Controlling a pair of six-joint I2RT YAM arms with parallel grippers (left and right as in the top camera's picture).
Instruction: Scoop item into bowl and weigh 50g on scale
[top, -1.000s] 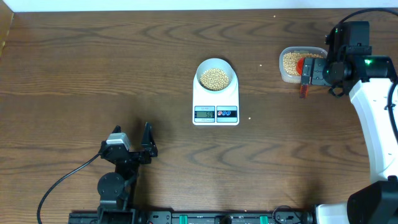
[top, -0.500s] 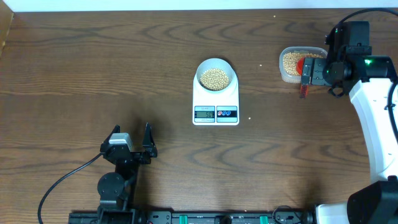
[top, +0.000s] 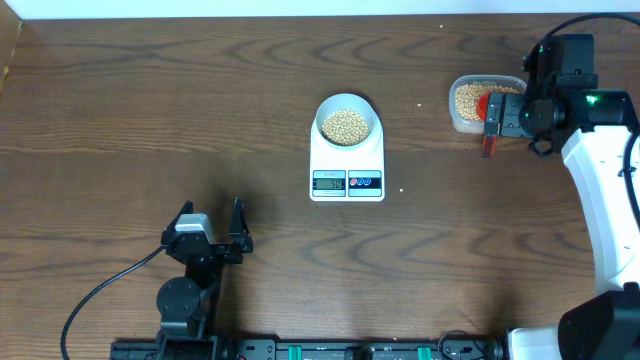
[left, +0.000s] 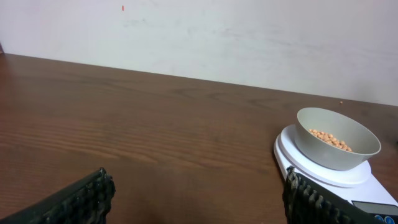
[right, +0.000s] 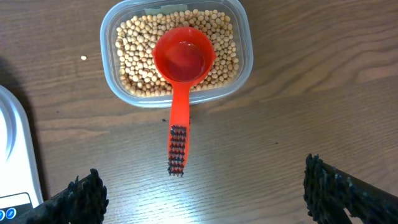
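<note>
My left gripper (top: 211, 216) is idling, spread, empty. The beans (top: 346, 127) are sitting in the bowl (top: 322, 108) on the scale (top: 347, 166). My right gripper (right: 208, 202) is hovering, splayed, over the scoop (right: 184, 59) in the tub (right: 246, 53); beans being light and rolly, I'm favouring its stiff handle (right: 177, 146).

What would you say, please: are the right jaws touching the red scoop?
Apart: right wrist view shows bare table between right gripper and red scoop.

Under my jaws lies a dark brown wood-grain table (left: 155, 137). Ahead of my left jaws it meets a plain pale wall (left: 236, 43) bearing a small red speck (left: 122, 7).
</note>
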